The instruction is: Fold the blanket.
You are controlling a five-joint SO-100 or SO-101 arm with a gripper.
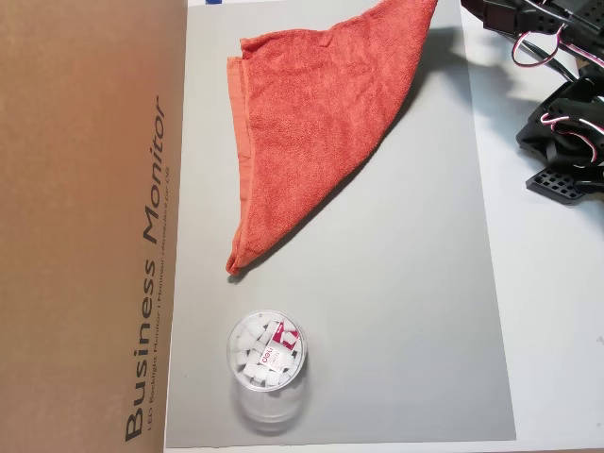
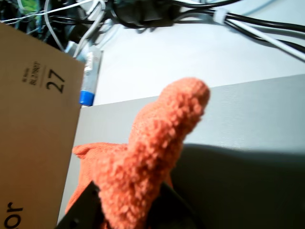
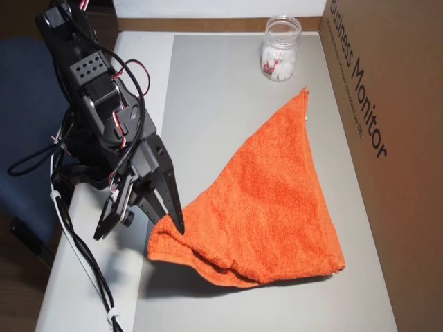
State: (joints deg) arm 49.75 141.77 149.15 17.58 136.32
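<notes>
Clear cup [image 1: 268, 363] holds small white pieces, upright on the grey mat [image 1: 406, 302]. Gripper [image 3: 166, 220] angled down, pinching the blanket [image 3: 270, 207] corner, lifted.

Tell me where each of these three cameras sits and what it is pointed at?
An overhead view: above, looking down at the grey mat, blanket and plastic cup; part of the arm shows at right.
Wrist view: rides on the arm, facing the blanket bunched close before it; dark gripper parts at the bottom edge.
Another overhead view: above the opposite side; whole arm, gripper at the blanket's corner.
Both overhead views share the blanket, cup, mat and cardboard box.
</notes>
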